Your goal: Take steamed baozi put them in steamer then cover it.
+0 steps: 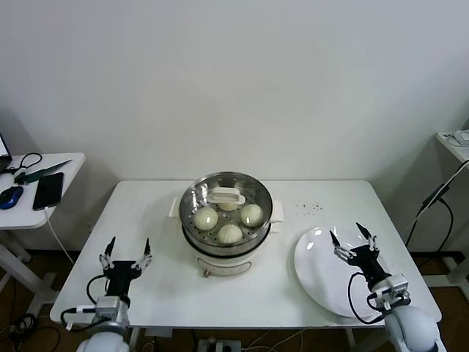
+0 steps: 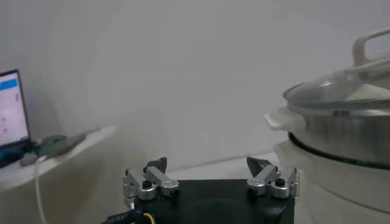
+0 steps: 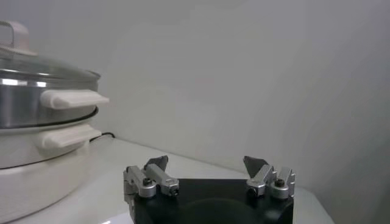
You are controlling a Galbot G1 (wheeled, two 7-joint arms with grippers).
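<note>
Head view gives you the plainest answer: the job looks as good as finished. You can see the steamer (image 1: 226, 235) standing in the middle of the table (image 1: 161, 220), with the glass lid (image 1: 226, 196) seated on its rim and its white handle on top. Through the glass you can make out the buns (image 1: 230, 233) sitting on the perforated tray; three are clear, and a fourth seems to lie partly hidden under the lid's handle, though you cannot be certain of it. The white plate (image 1: 322, 282) on your robot's right carries no buns. Your left gripper (image 1: 126, 253) hangs over the near left part of the table, well apart from the steamer, with its jaws spread wide and nothing between them. Your right gripper (image 1: 353, 238) hangs above the plate, jaws likewise wide and holding nothing. Both wrist views agree, showing the lid resting on the pot. Judging from this, loading and covering are done, and all that remains for you is perhaps to check that the lid sits evenly.
</note>
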